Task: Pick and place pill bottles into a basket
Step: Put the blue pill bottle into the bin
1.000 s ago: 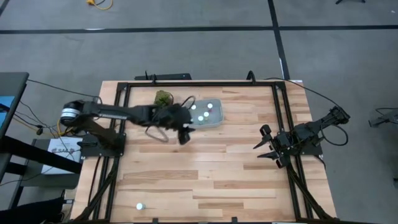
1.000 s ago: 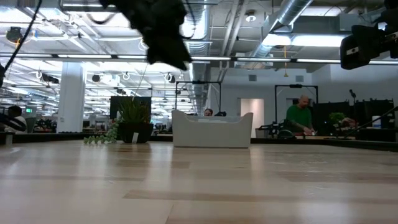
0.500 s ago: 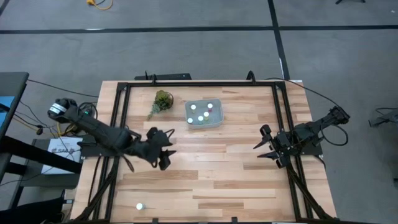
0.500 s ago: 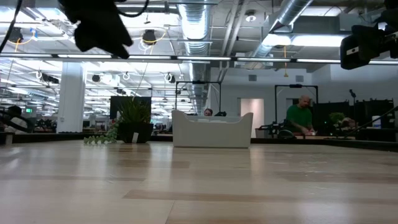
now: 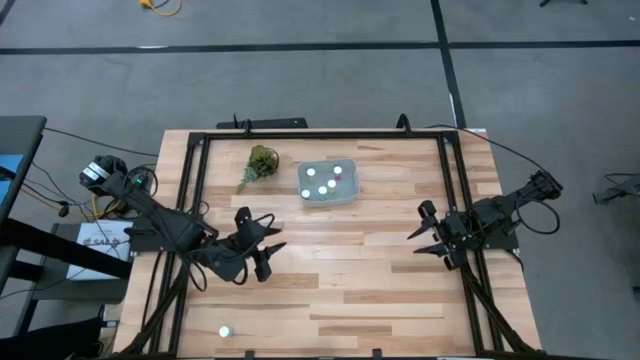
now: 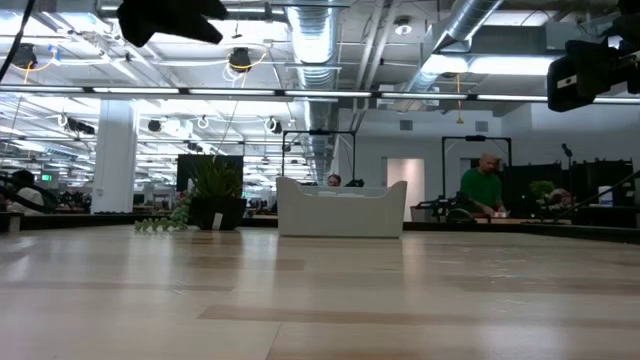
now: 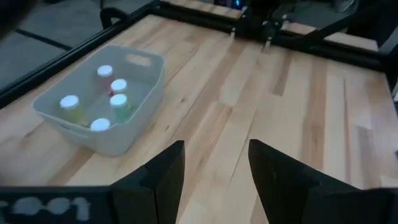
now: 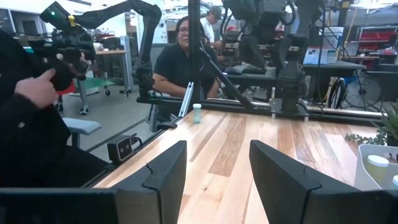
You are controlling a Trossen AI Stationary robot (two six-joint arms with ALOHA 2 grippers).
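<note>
Spanning the scene, the pale wooden tabletop (image 5: 380, 260) carries a translucent blue-grey rectangular basket (image 5: 327, 182) near its far edge, holding white-capped pill bottles (image 7: 91, 125). Left end effector (image 5: 262, 250) and right end effector (image 5: 428, 236) are both part open, empty. The high view and right wrist view show one small white-capped stray bottle (image 5: 225, 331) near the front-left corner.

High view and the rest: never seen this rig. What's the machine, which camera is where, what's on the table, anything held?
Two robot arms at a table. High view looks down from above; low view sits at table height; each wrist view looks past that arm's own jaws. The left arm hangs over the left side, the right arm sits at the right edge; both jaws open, empty. On the table: a basket holding several bottles, a sprig beside it, one loose bottle near a left corner.
</note>
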